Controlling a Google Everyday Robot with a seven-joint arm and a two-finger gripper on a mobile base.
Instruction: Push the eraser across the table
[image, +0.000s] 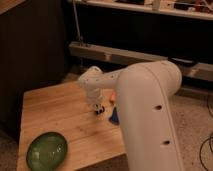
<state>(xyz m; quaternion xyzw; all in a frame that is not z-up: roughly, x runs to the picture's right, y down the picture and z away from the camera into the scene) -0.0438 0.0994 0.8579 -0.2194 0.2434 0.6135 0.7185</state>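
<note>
Gripper (98, 108) of mine hangs straight down over the middle of the table (55, 110), its tip raised above the wood and the eraser (100, 110), a small dark block that shows only partly beneath it. Whether the claw is spread or pressed together, I cannot tell. To push well, I judge I should keep the tip low, stay behind the block's middle so it does not spin away, and slide slowly along the planks. Just right of the eraser sit a blue object (114, 117) and something orange (113, 98), so that way looks crowded. Green bowl (46, 150) rests well apart, near the front left corner.
</note>
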